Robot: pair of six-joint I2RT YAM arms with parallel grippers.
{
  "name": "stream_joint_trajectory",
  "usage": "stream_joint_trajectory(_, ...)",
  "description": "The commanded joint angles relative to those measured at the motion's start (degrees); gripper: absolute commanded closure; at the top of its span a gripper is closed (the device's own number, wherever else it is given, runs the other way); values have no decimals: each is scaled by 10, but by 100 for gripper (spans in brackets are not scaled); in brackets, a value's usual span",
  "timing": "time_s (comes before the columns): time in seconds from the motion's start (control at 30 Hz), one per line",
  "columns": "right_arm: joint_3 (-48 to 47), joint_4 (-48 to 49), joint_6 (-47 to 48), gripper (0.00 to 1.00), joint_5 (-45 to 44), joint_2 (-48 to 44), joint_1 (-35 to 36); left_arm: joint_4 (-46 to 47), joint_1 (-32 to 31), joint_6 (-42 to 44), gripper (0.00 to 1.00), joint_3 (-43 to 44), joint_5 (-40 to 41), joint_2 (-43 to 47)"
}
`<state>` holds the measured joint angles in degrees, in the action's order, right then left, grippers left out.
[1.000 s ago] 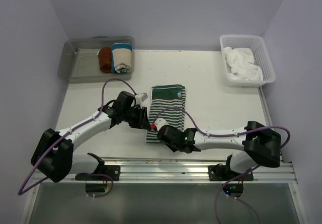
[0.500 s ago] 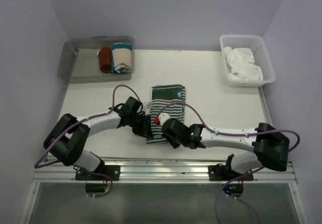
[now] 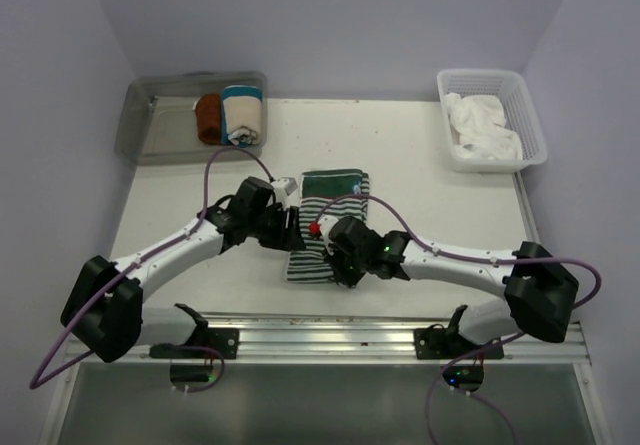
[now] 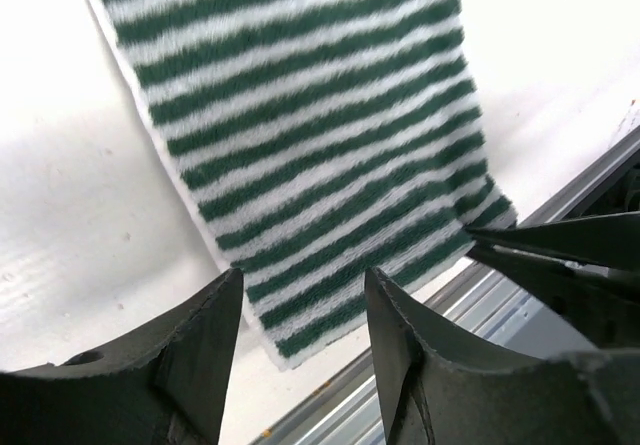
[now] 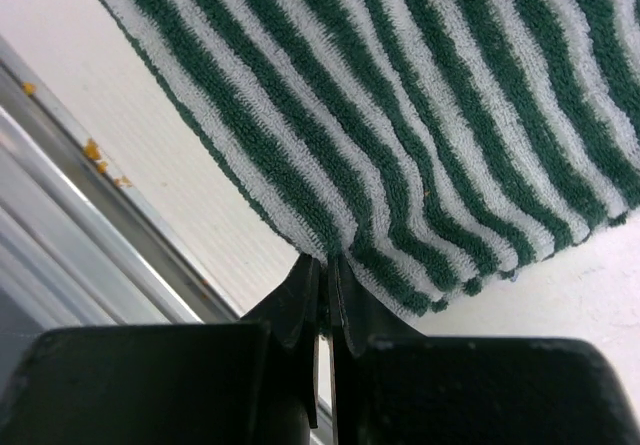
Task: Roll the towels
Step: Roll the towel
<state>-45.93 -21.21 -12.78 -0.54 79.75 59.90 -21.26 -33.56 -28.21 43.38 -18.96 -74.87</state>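
Observation:
The green-and-white striped towel (image 3: 328,220) lies flat in the middle of the table, a plain dark green band at its far end. My left gripper (image 3: 292,235) hangs open over the towel's near left corner (image 4: 290,335), nothing between its fingers (image 4: 210,340). My right gripper (image 5: 325,262) is shut on the striped towel's near edge (image 5: 340,235), pinching a small fold of cloth close to the right corner. It shows in the top view as the right gripper (image 3: 338,265). The white towel (image 3: 482,125) lies crumpled in the basket.
A white basket (image 3: 478,73) stands at the back right. At the back left, a clear bin (image 3: 150,130) holds a rolled rust-brown towel (image 3: 208,118) and a cream towel with a teal band (image 3: 242,113). A metal rail (image 3: 330,337) runs along the near edge.
My left gripper has opened and let go of the towel's left edge, and the arm has swung back. My right gripper stays shut on the near edge, shifted slightly.

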Motion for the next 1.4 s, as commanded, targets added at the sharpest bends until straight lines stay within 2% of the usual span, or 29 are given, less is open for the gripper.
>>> stream_joint_trajectory(0.0, -39, -17, 23, 100, 96, 11, -11, -10, -2, 40, 46, 16, -3, 11)
stream_joint_trajectory(0.3, -93, -54, 12, 100, 239, 76, -95, -16, -2, 12, 48, 3, 14, 43)
stream_joint_trajectory(0.43, -109, -55, 9, 100, 300, 98, -121, -25, -2, 1, 59, 0, 36, 74)
stream_joint_trajectory(0.57, -119, -56, 9, 100, 349, 124, -137, -22, -2, 3, 63, -12, 16, 90)
stream_joint_trajectory(0.9, -125, -38, -30, 100, 391, 169, -195, -15, -8, -6, 63, -29, -4, 102)
stream_joint_trajectory(1.37, -151, -35, -48, 100, 396, 217, -225, -22, -29, 22, 67, -19, -47, 70)
